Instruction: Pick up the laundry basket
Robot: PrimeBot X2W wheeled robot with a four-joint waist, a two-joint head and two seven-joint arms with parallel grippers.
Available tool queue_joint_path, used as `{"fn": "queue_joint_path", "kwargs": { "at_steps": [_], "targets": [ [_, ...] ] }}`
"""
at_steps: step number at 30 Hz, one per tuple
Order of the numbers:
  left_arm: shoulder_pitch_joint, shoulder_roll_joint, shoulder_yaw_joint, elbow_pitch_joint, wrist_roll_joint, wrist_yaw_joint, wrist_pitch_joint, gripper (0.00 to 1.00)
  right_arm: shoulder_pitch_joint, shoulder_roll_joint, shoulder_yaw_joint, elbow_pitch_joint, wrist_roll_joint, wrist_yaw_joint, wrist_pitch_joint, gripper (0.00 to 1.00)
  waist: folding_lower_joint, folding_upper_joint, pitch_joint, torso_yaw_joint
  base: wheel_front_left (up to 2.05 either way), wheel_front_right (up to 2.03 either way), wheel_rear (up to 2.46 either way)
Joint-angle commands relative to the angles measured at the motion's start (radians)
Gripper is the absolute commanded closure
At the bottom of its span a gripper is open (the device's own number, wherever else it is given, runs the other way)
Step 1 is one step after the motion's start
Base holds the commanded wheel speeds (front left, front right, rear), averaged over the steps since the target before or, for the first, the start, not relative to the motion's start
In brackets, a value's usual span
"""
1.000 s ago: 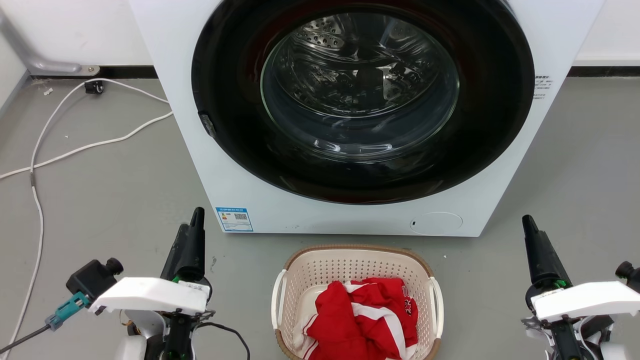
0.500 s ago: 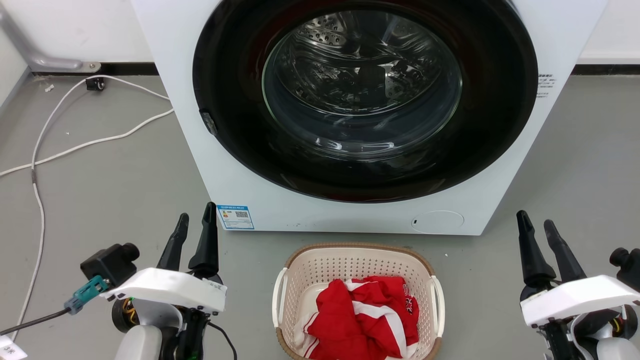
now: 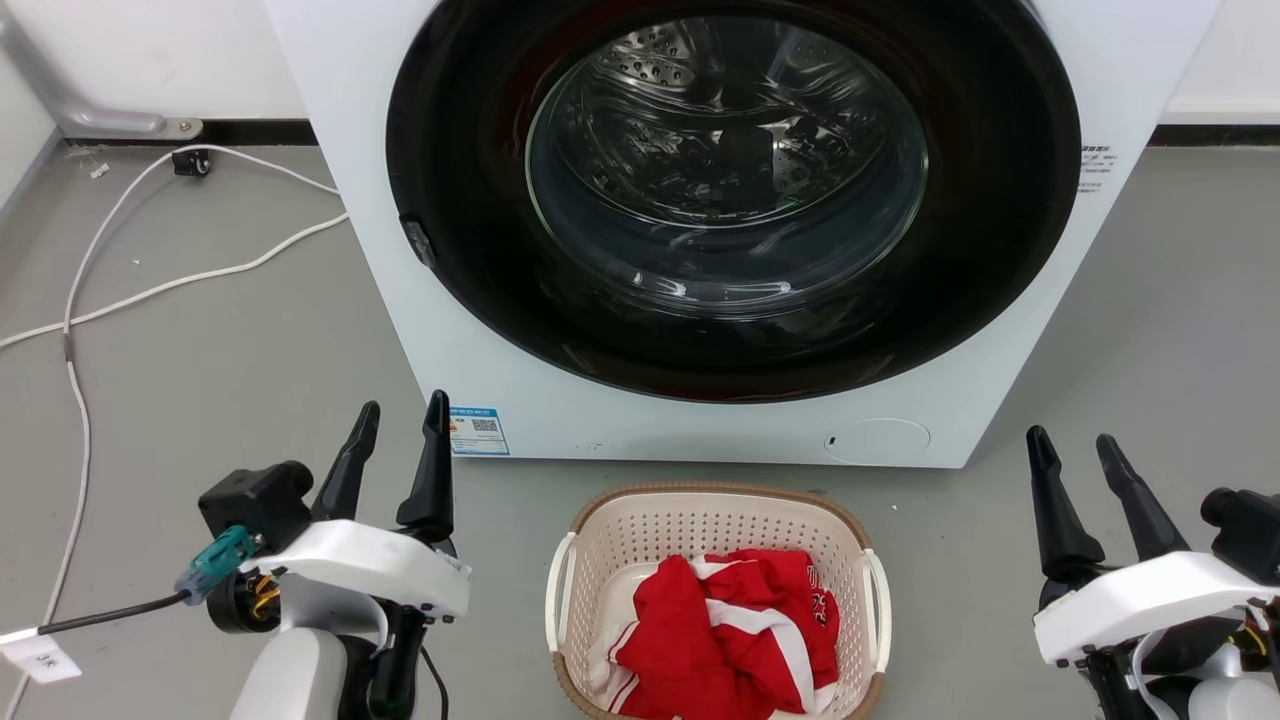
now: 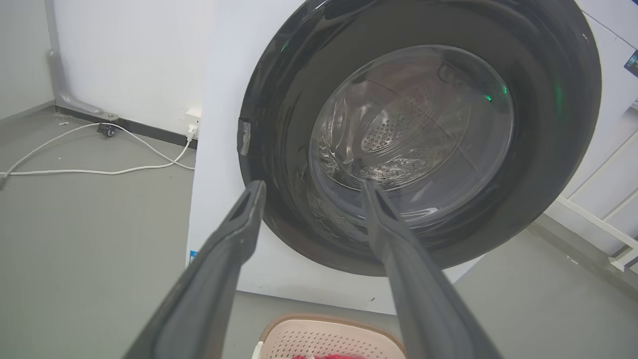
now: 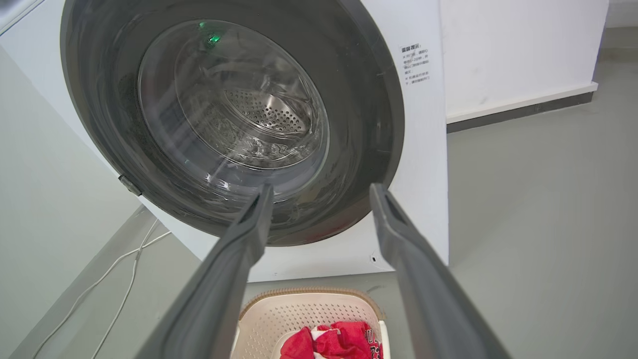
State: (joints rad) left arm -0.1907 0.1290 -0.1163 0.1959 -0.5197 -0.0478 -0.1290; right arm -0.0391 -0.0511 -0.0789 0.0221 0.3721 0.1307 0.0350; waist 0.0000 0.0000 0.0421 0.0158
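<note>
The laundry basket (image 3: 650, 535), cream with a brown rim and white side handles, stands on the grey floor at the bottom centre of the head view, holding a red and white garment (image 3: 725, 635). My left gripper (image 3: 402, 412) is open, well to the basket's left and apart from it. Off to the basket's right, my right gripper (image 3: 1072, 442) is also open with nothing between its fingers. In the left wrist view the left gripper (image 4: 311, 187) frames the washer door, with the basket (image 4: 319, 341) low between the fingers. The right wrist view likewise shows the basket (image 5: 299, 314) low between the fingers.
A white front-loading washing machine (image 3: 460, 340) with its round dark glass door (image 3: 725, 170) stands right behind the basket. White cables (image 3: 150, 290) trail across the floor at the left. A wall and dark skirting run along the back.
Both grippers have stayed open and risen a little in the head view. The left arm has shifted to the right, toward the basket. The basket has not moved.
</note>
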Motion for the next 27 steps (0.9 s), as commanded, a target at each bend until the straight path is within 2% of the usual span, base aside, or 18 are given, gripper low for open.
{"fn": "queue_joint_path", "kwargs": {
  "at_steps": [1, 27],
  "targets": [
    [-0.024, 0.013, -0.006, -0.005, 0.031, 0.007, -0.011, 0.00, 0.004, 0.000, -0.001, -0.022, -0.035, 0.000, -0.002, 0.00, 0.0000, 0.0000, 0.001, 0.000, 0.00, 0.00, 0.00],
    [-0.049, 0.045, -0.076, 0.033, 0.247, 0.053, -0.072, 0.00, 0.046, 0.001, -0.013, -0.077, -0.306, 0.000, 0.014, 0.00, 0.0000, 0.0000, 0.005, 0.006, 0.00, 0.00, 0.00]
  ]
}}
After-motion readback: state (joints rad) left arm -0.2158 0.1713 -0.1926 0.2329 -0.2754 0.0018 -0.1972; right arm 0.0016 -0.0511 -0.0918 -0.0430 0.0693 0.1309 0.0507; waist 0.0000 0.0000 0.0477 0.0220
